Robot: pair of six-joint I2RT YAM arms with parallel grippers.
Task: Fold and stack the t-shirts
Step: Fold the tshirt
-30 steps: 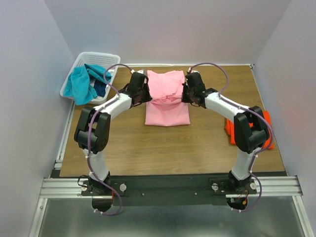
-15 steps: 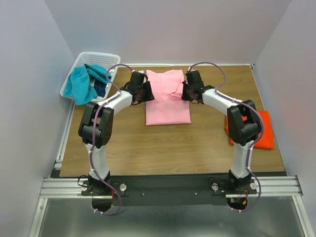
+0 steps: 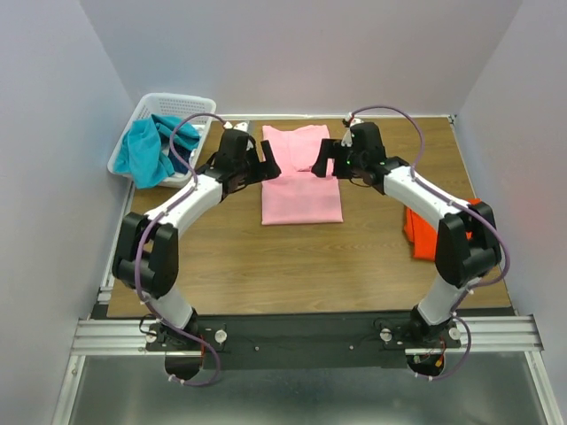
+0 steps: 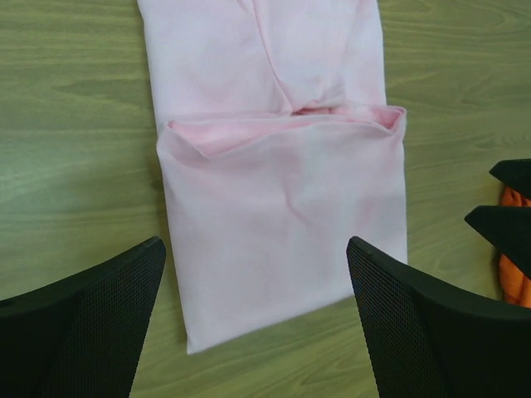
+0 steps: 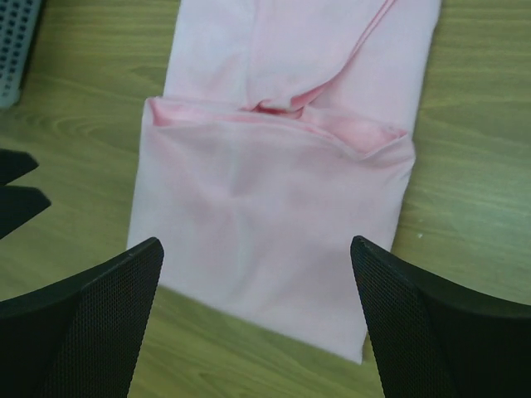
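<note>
Two open, empty units, left end effector (image 3: 268, 166) and right end effector (image 3: 321, 165), flank the folded pink shirt (image 3: 301, 197) lying flat on the surface (image 3: 266, 266); orange shirt (image 3: 423, 237) at right edge.

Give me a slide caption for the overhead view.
Left gripper and right gripper, both open, flank the folded pink t-shirt.

The pink t-shirt (image 3: 301, 199) lies flat on the far tabletop (image 3: 266, 266), folded over (an edge crosses its middle); the orange t-shirt (image 3: 418, 237) lies at the right edge.
</note>
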